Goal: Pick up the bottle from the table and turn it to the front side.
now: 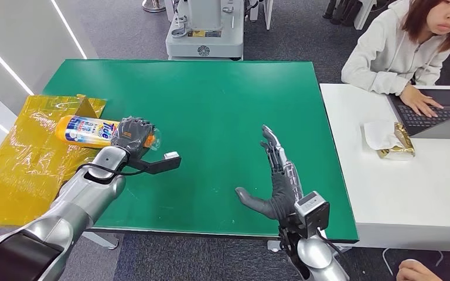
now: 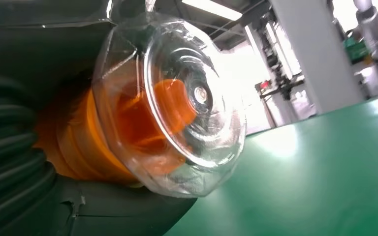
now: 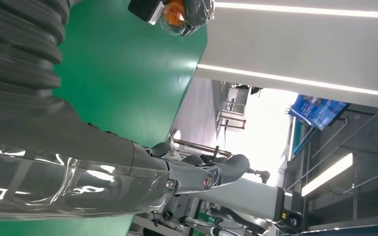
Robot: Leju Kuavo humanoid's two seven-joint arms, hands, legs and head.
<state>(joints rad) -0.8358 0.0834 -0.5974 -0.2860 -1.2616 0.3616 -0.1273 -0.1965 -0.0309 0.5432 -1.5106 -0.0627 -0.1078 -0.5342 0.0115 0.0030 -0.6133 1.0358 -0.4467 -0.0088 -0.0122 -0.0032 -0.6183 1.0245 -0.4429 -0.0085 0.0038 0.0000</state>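
Bottle (image 1: 94, 130): near tabletop (image 1: 211, 99) left edge, long axis crosswise, cap inward. Left hand (image 1: 132, 133) wrapped around its neck end. Right hand (image 1: 276, 175) spread, well apart.

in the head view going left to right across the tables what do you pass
Yellow-taped cardboard box → bottle, lying sideways in the left hand → bare green table → right hand, held flat with nothing in it → white table → gold packet → laptop with a person typing.
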